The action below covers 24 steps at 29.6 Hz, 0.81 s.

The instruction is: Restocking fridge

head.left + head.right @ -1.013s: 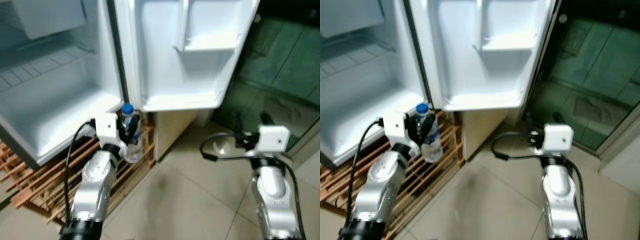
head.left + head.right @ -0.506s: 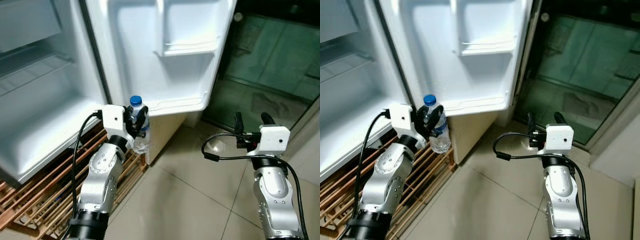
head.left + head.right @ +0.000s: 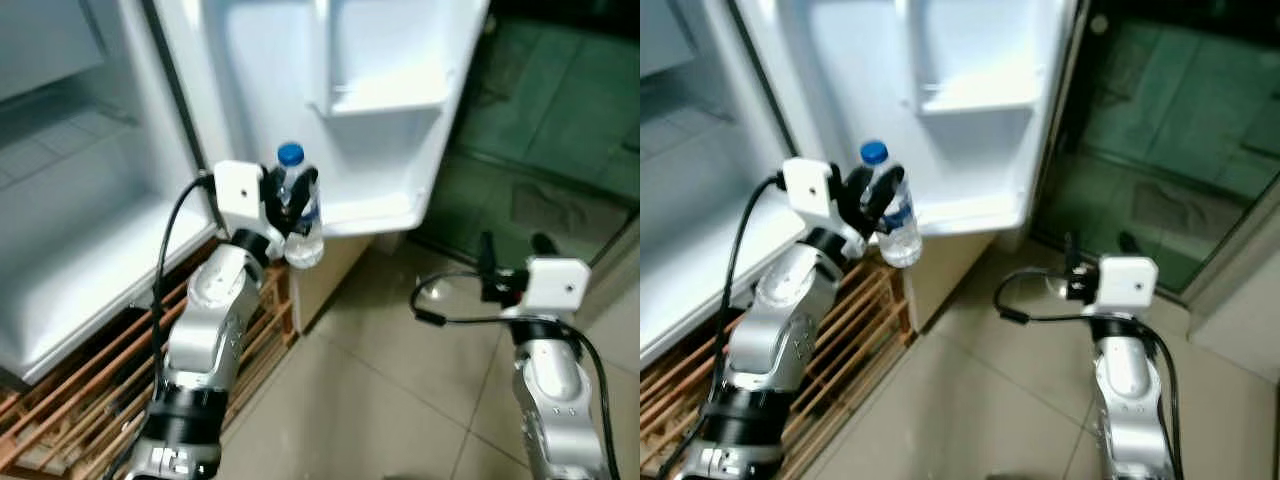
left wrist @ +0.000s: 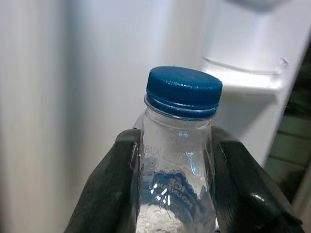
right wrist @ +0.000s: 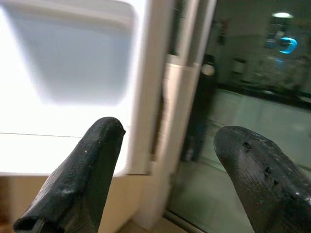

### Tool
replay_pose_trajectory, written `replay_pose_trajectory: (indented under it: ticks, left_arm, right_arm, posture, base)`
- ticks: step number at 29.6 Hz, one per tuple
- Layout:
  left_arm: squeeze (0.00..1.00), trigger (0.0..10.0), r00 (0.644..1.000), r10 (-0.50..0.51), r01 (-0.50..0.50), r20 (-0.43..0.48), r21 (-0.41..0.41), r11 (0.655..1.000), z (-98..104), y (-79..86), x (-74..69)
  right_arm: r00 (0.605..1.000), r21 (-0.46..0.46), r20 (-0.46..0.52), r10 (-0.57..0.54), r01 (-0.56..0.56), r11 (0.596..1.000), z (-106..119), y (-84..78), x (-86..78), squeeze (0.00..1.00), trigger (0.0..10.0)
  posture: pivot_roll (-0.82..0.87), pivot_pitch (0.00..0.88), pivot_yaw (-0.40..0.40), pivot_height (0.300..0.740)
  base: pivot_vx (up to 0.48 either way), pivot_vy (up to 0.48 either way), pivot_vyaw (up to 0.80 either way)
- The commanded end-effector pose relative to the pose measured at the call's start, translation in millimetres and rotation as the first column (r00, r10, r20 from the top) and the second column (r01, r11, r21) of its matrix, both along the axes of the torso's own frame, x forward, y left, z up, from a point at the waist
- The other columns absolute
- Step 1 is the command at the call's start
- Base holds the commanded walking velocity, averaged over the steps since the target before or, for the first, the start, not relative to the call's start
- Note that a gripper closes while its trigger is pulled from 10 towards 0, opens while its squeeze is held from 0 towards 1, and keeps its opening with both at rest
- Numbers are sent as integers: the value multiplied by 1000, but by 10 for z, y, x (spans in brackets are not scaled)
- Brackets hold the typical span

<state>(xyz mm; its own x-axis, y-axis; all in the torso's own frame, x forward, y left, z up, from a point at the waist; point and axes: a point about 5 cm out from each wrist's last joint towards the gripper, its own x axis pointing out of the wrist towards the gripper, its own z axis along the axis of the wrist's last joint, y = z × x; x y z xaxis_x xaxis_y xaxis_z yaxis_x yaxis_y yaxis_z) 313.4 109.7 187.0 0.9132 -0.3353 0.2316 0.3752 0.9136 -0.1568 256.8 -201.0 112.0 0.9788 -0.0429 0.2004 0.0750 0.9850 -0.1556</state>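
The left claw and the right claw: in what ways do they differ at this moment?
The left claw is shut on the water bottle; the right claw is open and holds nothing. The left claw is raised in front of the open fridge door, while the right claw sits lower, over the tiled floor. Both have two black fingers and a white camera box on a silver arm.

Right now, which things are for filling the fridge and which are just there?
For the job:
water bottle
left pincer holding it
fridge door shelf
open fridge

Just there:
wooden slat rack
right pincer, open
tiled floor
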Motion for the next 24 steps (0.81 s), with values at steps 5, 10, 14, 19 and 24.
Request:
replay_pose_trajectory:
  ticks: [5, 10, 14, 19, 24]
  left_arm:
    - [0, 10000, 988, -89, 98, 124, -69, 993, 455, -211, 133]
    - [0, 10000, 974, -106, 116, 199, -42, 992, 588, -343, 286]
    - [0, 10000, 966, -83, 94, 244, -33, 995, 629, -370, 368]
    - [0, 10000, 952, -27, 27, 304, 3, 1000, 680, -410, 505]
    - [0, 10000, 942, -10, 3, 336, 20, 1000, 695, -405, 562]
  right_arm:
    - [1000, -7, 12, -1, 1, 1000, 44, -5, -4, 0, 10000]
    - [999, -10, 26, 21, -21, 1000, 68, 89, -34, 0, 10000]
    - [999, -8, 38, 23, -23, 1000, 88, 115, -64, 0, 10000]
    - [1000, -5, 14, 14, -14, 1000, 41, 130, -235, 0, 10000]
    - [1000, -9, -17, -8, 8, 1000, 0, 108, -396, 0, 10000]
  posture:
    - [-127, 0, 38, 740]
    - [-168, 0, 65, 740]
    - [-178, 0, 71, 740]
    - [-224, 27, 87, 740]
    - [-250, 63, 97, 740]
  base:
    - [0, 0, 0]
    - [0, 0, 0]
    - [0, 0, 0]
    - [0, 0, 0]
    - [0, 0, 0]
